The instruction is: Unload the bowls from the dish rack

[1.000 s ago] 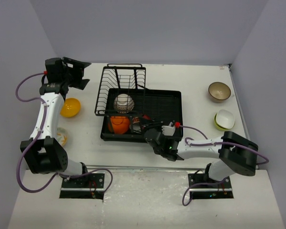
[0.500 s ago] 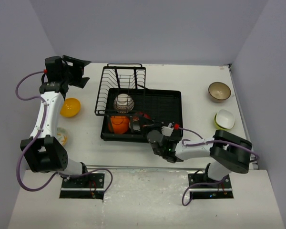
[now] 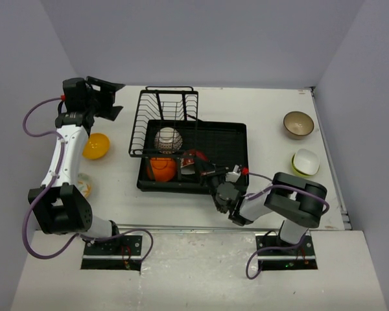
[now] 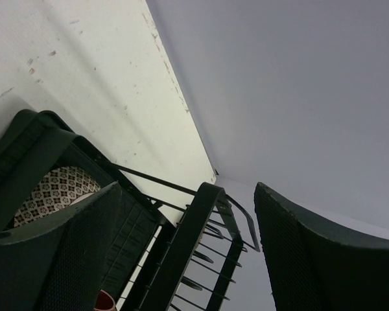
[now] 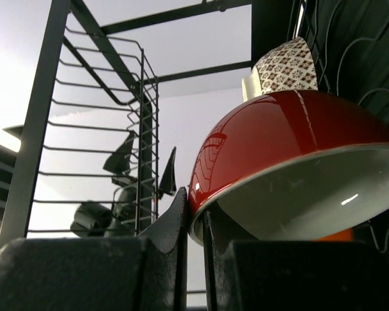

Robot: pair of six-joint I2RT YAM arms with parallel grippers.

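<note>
Right gripper [image 3: 203,170]: fingers pinched on rim of red bowl [image 3: 193,157], over tray of dish rack [image 3: 241,139]. Orange bowl [image 3: 161,168] just left of those fingers. Floral bowl [image 3: 168,138] beyond them, in wire slots. Brown bowl [image 3: 298,124] and white-and-lime bowl [image 3: 305,162] well to their right. Left gripper [image 3: 107,97]: fingers spread wide. Yellow-orange bowl [image 3: 95,146] on table [image 3: 259,107], on near side of them.

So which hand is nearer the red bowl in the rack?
Right. The right hand is pinched on the red bowl's rim at the near side of the dish rack. The left hand hangs open off the rack's far left corner, well clear.
</note>
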